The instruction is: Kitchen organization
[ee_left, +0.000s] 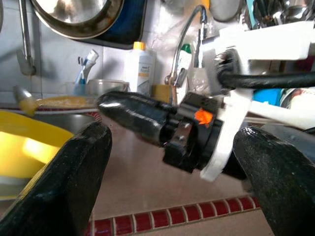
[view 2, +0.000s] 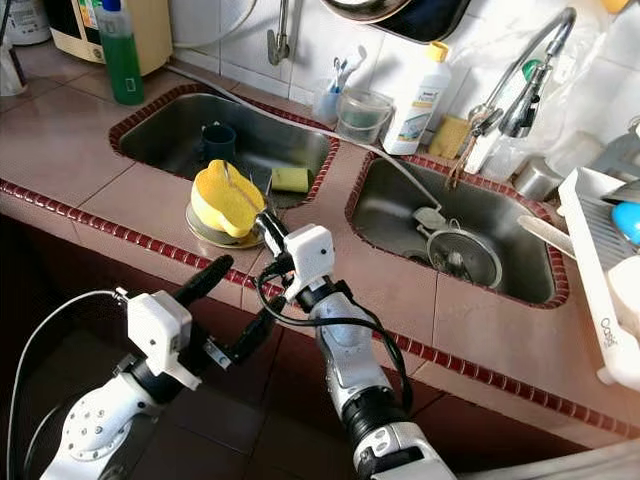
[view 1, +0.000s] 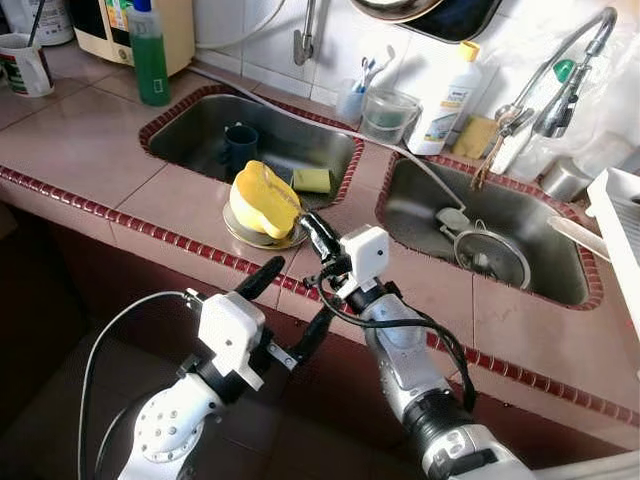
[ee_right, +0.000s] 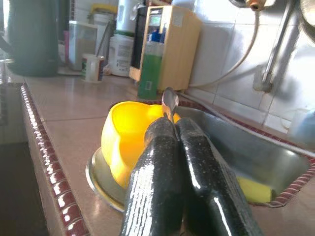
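In front of me I see the surface (view 1: 100, 150), a brown tiled top with a dark red border along its front edge and two steel sinks set into it. In front of the left sink, near the front edge, a metal plate (view 1: 240, 235) lies on the tiles and carries a yellow bowl (view 1: 262, 200) tilted on its side. At the far left stand a green bottle (view 1: 149, 55) and a white cup (view 1: 24, 64). At the right edge rests a white dish rack (view 2: 600, 260).

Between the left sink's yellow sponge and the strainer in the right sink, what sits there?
Between the yellow sponge and the strainer, the left eye view shows a tiled counter strip dividing the sinks, crossed by a thin hose.
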`<state>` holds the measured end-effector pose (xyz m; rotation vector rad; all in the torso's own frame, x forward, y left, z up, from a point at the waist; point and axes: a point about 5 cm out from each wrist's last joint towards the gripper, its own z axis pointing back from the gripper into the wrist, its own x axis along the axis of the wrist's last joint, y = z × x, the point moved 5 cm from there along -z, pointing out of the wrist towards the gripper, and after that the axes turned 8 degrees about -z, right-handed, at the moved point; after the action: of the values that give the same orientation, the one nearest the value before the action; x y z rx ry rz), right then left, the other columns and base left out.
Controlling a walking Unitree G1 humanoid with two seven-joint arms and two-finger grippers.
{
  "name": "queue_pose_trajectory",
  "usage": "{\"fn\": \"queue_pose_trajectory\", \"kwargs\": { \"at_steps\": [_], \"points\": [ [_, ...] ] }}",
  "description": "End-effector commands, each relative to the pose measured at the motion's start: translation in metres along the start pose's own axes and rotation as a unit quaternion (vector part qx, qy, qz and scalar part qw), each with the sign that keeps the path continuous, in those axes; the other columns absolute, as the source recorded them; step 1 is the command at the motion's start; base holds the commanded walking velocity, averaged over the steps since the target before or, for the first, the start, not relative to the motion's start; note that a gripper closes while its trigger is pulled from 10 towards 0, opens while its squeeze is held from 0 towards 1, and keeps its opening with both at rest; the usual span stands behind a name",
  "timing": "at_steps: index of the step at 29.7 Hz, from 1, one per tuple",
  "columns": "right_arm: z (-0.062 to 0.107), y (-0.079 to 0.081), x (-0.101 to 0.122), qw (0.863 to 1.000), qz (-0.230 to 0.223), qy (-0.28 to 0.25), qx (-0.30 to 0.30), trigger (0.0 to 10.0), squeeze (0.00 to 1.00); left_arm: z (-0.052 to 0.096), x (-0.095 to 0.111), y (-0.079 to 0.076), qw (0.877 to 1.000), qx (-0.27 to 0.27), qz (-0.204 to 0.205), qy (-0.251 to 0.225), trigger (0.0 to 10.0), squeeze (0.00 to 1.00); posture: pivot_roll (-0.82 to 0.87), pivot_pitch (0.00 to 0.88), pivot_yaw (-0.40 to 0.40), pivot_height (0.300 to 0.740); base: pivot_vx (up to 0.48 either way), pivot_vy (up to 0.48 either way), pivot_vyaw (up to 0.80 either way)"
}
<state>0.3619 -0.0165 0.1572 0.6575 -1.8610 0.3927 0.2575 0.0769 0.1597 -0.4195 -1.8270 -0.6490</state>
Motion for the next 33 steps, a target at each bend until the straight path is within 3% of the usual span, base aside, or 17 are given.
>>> {"fn": "queue_pose_trajectory", "kwargs": {
  "at_steps": [1,2,3,4,5,10,20,23,33],
  "points": [
    [0.003,-0.01,0.006,1.0,0.006,-0.008,-0.017,0.0,0.0,-0.003,0.0,-0.001,1.0,-0.007,0.003,0.002,10.0,0.0,-0.06,0.119,-0.183,0.74,0.0,0.0,0.0],
    [0.004,-0.012,0.008,1.0,0.01,-0.011,-0.018,0.9,0.0,-0.002,0.001,0.001,1.0,-0.004,0.009,0.001,10.0,0.0,-0.05,0.1,-0.181,0.74,0.0,0.0,0.0],
    [0.004,-0.013,0.008,1.0,0.012,-0.012,-0.019,0.9,0.0,-0.002,0.0,0.002,1.0,-0.003,0.01,0.001,10.0,0.0,-0.05,0.1,-0.181,0.74,0.0,0.0,0.0],
    [0.004,-0.014,0.01,1.0,0.017,-0.014,-0.018,2.8,0.0,-0.002,0.0,0.004,1.0,0.0,0.004,0.002,10.0,0.0,-0.06,0.109,-0.175,0.74,0.0,0.0,0.0],
    [0.005,-0.018,0.014,0.999,0.026,-0.016,-0.023,9.8,0.0,-0.002,-0.002,0.011,1.0,0.015,-0.002,0.009,10.0,0.0,-0.06,0.13,-0.176,0.74,0.0,0.0,0.0],
    [0.005,-0.027,0.024,0.998,0.035,-0.03,-0.035,10.0,0.0,-0.003,-0.002,0.027,0.999,0.049,0.015,0.007,10.0,0.0,-0.06,0.118,-0.173,0.74,0.0,0.0,0.0],
    [0.01,-0.058,0.056,0.993,0.059,-0.063,-0.083,10.0,0.0,-0.002,-0.011,0.084,0.982,0.183,0.014,0.036,10.0,0.0,-0.07,0.114,-0.172,0.74,0.0,0.0,0.0],
    [0.01,-0.065,0.065,0.991,0.069,-0.072,-0.094,10.0,0.0,-0.006,-0.009,0.097,0.976,0.212,0.029,0.029,10.0,0.0,-0.07,0.117,-0.173,0.74,0.0,0.0,0.0],
    [0.014,-0.074,0.074,0.989,0.071,-0.075,-0.108,10.0,0.0,-0.025,-0.001,0.133,0.965,0.262,0.01,0.015,10.0,0.0,-0.09,0.094,-0.171,0.74,0.0,0.0,0.0]
  ]
}}
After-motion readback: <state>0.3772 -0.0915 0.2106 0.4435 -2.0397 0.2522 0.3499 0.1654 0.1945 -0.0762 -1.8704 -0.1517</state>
